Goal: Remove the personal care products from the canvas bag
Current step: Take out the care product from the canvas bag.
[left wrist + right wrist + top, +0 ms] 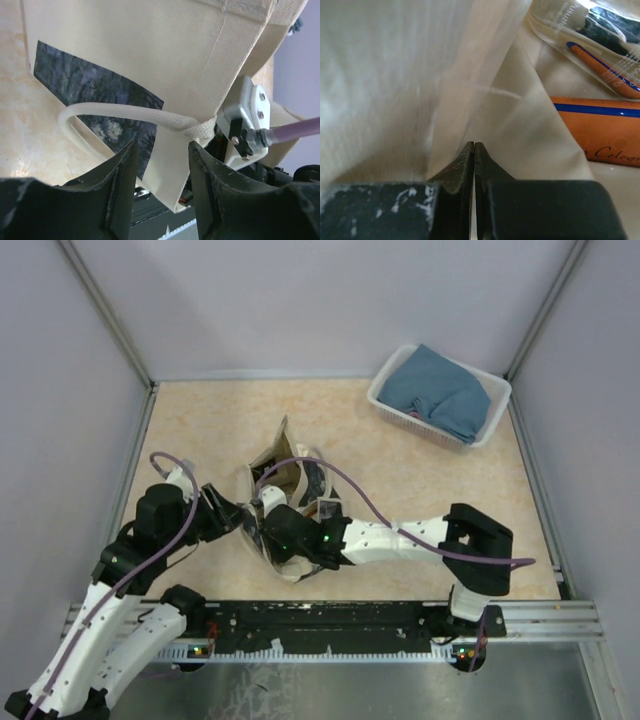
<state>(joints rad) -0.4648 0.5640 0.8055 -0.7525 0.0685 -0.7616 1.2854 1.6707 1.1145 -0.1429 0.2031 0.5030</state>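
Observation:
The canvas bag point(284, 472) lies crumpled at mid-table, its mouth facing up. My left gripper point(236, 521) is at the bag's left side. In the left wrist view the left gripper point(162, 146) is open, and a flap of the canvas bag point(150, 50) hangs between its jaws, with the rope handle point(125, 113) just above. My right gripper point(474, 145) is shut and empty inside the canvas bag point(395, 75). Two personal care products lie ahead to its right: an orange-and-blue tube point(605, 131) and a clear bottle point(592, 47). From above, the right fingers are hidden in the bag.
A white plastic basket point(392, 406) holding a blue folded cloth point(440, 390) stands at the back right corner. Walls enclose the table on three sides. The right arm's wrist point(246, 120) sits close beside the left gripper.

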